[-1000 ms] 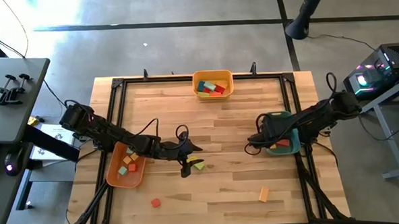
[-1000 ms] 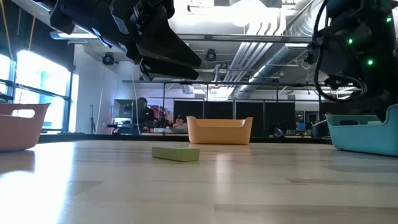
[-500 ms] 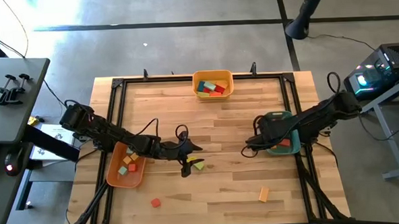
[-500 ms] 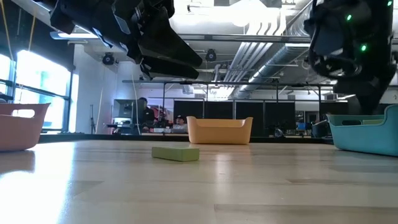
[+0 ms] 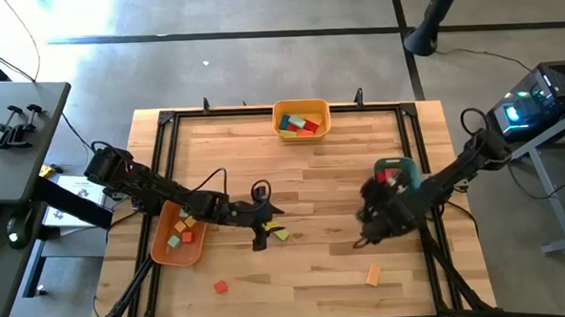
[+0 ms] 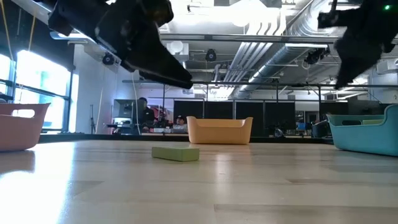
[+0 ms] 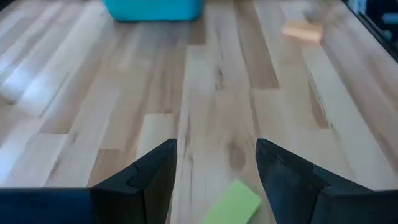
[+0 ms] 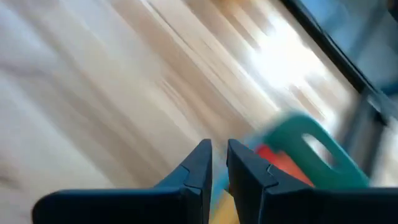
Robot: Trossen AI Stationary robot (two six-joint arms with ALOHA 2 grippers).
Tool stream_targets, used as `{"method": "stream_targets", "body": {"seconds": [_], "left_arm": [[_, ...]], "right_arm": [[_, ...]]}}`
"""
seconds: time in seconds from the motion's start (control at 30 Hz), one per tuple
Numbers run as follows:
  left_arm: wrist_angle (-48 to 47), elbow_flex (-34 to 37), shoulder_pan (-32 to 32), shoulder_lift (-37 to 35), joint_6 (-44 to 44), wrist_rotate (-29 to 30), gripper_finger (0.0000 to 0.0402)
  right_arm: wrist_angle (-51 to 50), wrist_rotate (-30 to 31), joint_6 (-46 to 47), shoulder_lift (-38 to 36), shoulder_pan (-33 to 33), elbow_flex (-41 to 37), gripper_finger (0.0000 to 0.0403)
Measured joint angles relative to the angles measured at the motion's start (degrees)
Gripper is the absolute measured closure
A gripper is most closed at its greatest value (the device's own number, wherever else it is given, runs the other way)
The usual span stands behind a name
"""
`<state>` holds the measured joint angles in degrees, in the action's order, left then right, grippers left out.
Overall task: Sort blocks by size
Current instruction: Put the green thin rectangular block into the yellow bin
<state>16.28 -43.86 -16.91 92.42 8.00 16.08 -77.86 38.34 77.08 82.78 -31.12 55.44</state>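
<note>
Your bench (image 5: 292, 168) carries three trays. Take the yellow tray (image 5: 302, 118) at the far edge as your landmark: the orange tray (image 5: 178, 239) lies toward you and to the left of it, the teal tray (image 5: 398, 177) toward you and to the right. All three hold blocks already.

Three blocks remain loose. The light green block (image 5: 282, 235) lies flat, straight toward you from the yellow tray. The red cube (image 5: 220, 287) and the orange bar (image 5: 373, 274) sit nearer the front edge, well apart, left and right of that line.

Your left hand (image 5: 259, 233) hovers just beside the green block, fingers half open and empty; in the left wrist view the block (image 7: 232, 203) lies between them and just ahead. Your right hand (image 5: 367, 233) is nearly shut and holds nothing, out over bare wood in front of the teal tray, between it and the orange bar.

Expect the green block to be light, rigid and smooth-painted, so it may skid if nudged. It looks low and slab-like: close across its narrow width on the flat sides, squarely, near the middle.

No brand, label or writing is readable on anything.
</note>
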Motion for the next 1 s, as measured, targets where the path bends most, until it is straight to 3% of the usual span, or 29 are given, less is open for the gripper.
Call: {"method": "stream_targets", "body": {"seconds": [0.1,0.2,0.33,0.47,0.6,0.73,1.0], "left_arm": [[-0.2,0.0,0.0,0.0,-4.3,-3.4,0.0195],[-0.2,0.0,0.1,0.0,-8.5,-10.4,0.0195],[-0.6,0.0,1.0,0.0,-12.7,-15.3,0.0195],[-0.9,0.0,1.9,1.8,-17.6,-18.0,0.0195],[5.2,0.0,2.7,5.7,-15.0,-19.6,0.0195],[10.8,0.0,4.8,10.5,-14.1,-27.3,0.019],[11.8,0.0,7.4,14.9,-13.1,-28.2,0.0142]], "right_arm": [[8.0,7.6,-0.8,0.0,-3.5,0.0,0.0359],[15.7,15.9,-1.0,0.0,-5.5,0.0,0.0359],[23.7,21.9,-4.9,0.0,-6.4,0.0,0.0343],[28.4,22.0,-10.9,0.0,-5.7,0.0,0.0296],[29.2,21.4,-13.4,0.0,-4.8,0.0,0.0238],[29.3,21.2,-15.4,0.0,-4.9,0.0,0.0192],[30.3,20.2,-16.3,0.0,-5.0,0.0,0.017]]}}
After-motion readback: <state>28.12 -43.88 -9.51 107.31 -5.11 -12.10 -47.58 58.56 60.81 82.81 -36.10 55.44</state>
